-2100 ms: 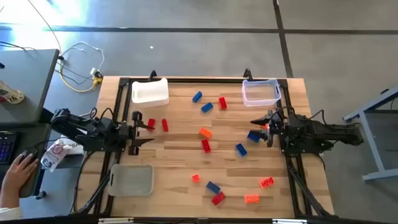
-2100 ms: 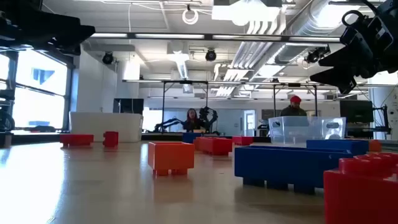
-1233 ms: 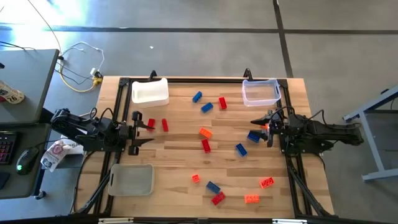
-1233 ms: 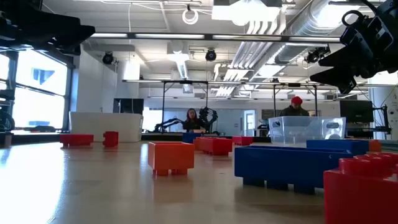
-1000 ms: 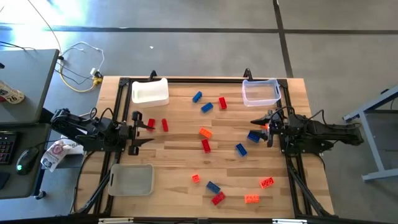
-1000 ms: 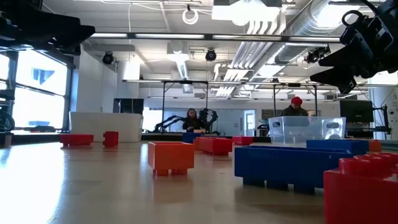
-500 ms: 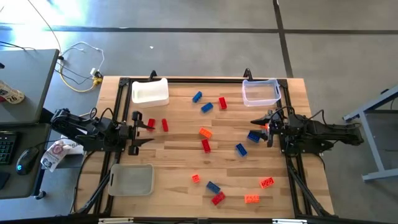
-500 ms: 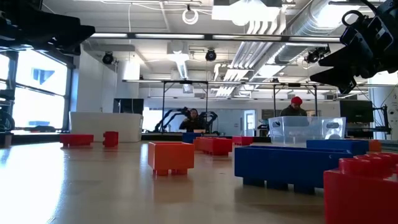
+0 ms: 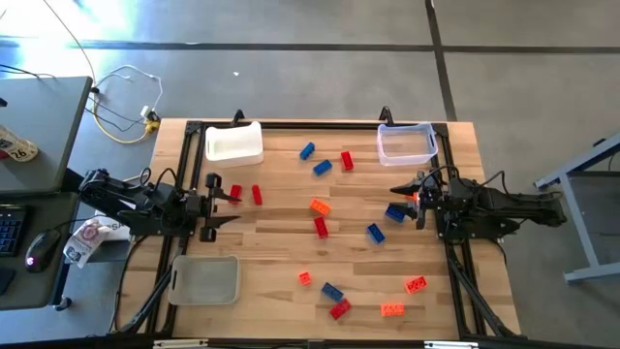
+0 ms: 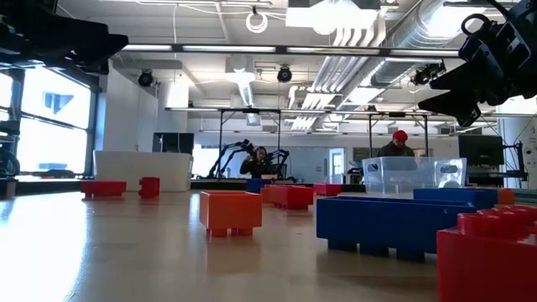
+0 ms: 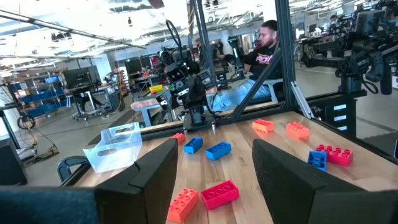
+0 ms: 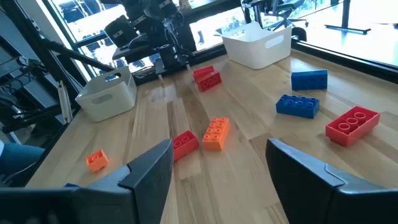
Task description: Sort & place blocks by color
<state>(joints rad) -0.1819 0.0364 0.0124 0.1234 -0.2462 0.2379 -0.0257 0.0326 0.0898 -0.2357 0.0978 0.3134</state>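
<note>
Red, blue and orange studded blocks lie scattered flat on the wooden table. Among them are two red blocks (image 9: pixel 246 194) near my left gripper, an orange block (image 9: pixel 320 206) at the middle, and a blue block (image 9: pixel 395 210) beside my right gripper. My left gripper (image 9: pixel 217 205) hovers open at the table's left side, pointing right; in its wrist view (image 11: pixel 211 186) nothing is between the fingers. My right gripper (image 9: pixel 405 202) hovers open at the right side, pointing left; it is also empty in its wrist view (image 12: pixel 217 180).
A white tray (image 9: pixel 233 142) stands at the far left corner, a clear tray (image 9: pixel 406 143) at the far right, and a greyish tray (image 9: pixel 204 280) at the near left. More blocks (image 9: pixel 332 291) lie toward the near edge. People sit in the room beyond the table.
</note>
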